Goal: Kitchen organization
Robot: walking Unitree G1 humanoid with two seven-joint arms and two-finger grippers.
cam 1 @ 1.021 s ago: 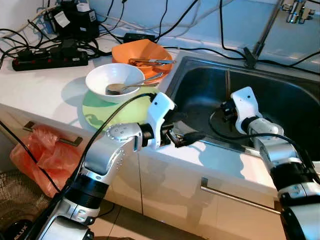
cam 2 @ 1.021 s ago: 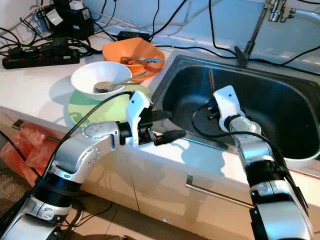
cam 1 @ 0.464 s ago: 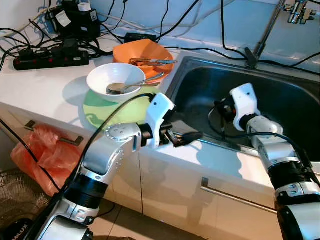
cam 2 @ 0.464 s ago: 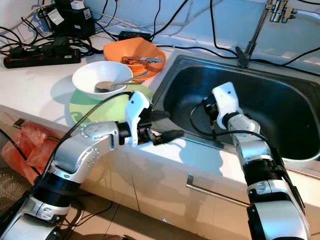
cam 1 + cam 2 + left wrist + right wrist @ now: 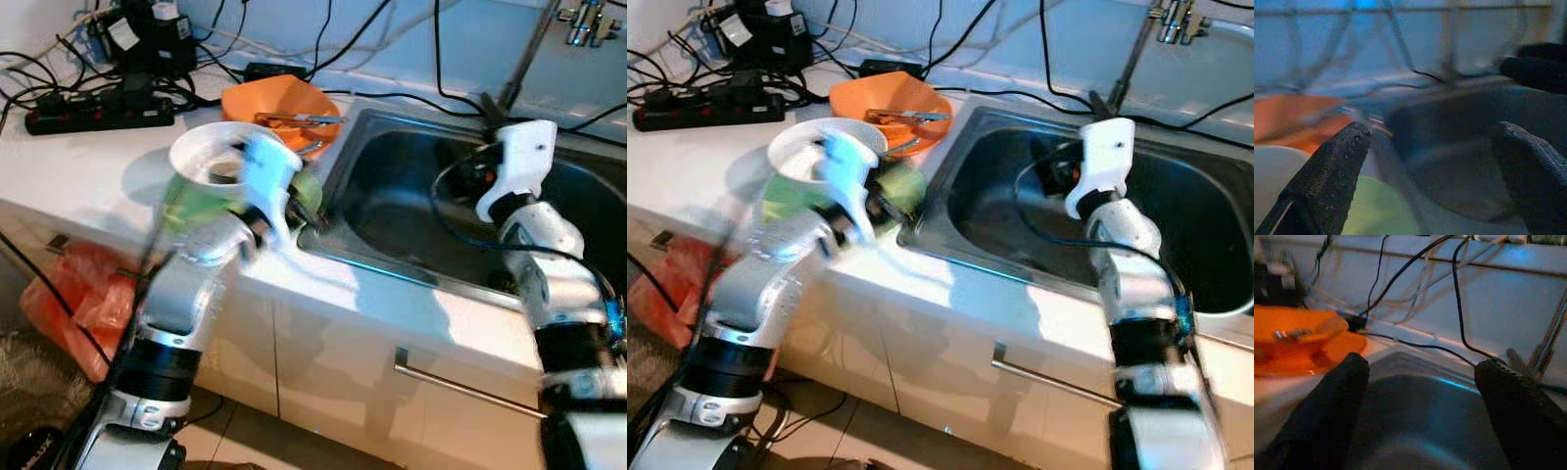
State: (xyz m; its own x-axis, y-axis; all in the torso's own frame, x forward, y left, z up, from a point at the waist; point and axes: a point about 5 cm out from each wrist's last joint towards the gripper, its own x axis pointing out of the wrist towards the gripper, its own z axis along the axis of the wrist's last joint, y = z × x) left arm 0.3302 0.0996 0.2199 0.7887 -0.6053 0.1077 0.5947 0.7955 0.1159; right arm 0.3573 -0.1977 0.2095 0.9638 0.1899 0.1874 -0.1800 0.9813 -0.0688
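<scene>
Left gripper (image 5: 1430,161) seen blurred over counter edge beside sink (image 5: 392,245), fingers (image 5: 1327,171) spread, nothing held. Right gripper (image 5: 1420,406) held above sink (image 5: 1425,421), fingers spread, empty. White bowl (image 5: 211,147) with spoon stacked on green plate (image 5: 186,211) on counter, left of sink. Orange bowl (image 5: 279,103) with utensil placed just behind, near sink corner. Power strip (image 5: 98,113) and cables at back left.
</scene>
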